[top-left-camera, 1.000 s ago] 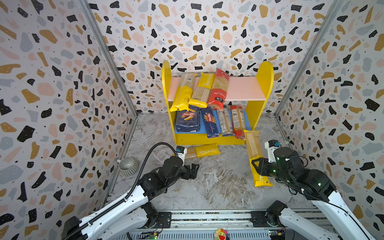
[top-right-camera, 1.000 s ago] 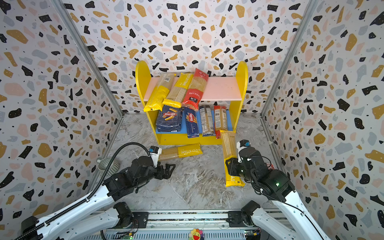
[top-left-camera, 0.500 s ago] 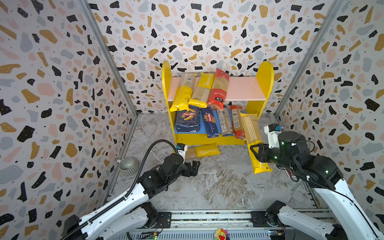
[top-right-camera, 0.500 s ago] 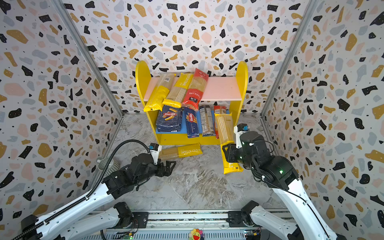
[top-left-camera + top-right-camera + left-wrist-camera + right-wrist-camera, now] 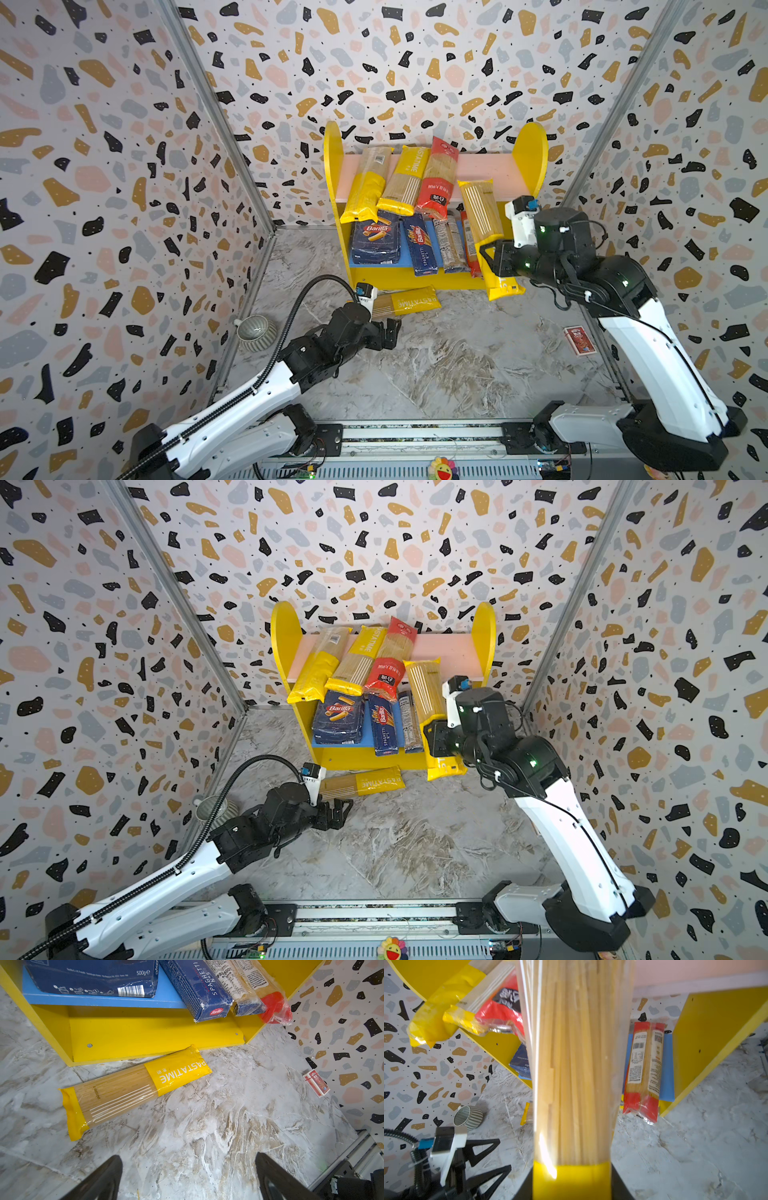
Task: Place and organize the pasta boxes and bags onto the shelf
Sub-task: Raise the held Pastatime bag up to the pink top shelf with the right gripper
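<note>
While my right fingers [image 5: 494, 262] clamp the bag [image 5: 482, 216] low and my left fingers [image 5: 99, 1180] gape empty, I'd lay it flat on the pink board [image 5: 490, 168], three o'clock of the red bag [image 5: 436, 178].

Terrazzo-speckled walls [image 5: 415, 62] on three sides, grey marbled floor [image 5: 436, 374]

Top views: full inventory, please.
shelf: 1, yellow sides, back wall.
upper PASTATIME bags: 2, yellow, pink board.
upper red bag: 1, red-clear, pink board.
Barilla boxes: 2, dark blue, blue board.
dark-label bag: 1, clear, blue board.
lower red bag: 1, red-clear, blue board.
floor PASTATIME bag: 1, yellow, before shelf.
held PASTATIME bag: 1, yellow, right gripper.
bowl: 1, grey, left wall.
card pack: 1, red, right floor.
left gripper: open, empty.
right gripper: shut on bag.
</note>
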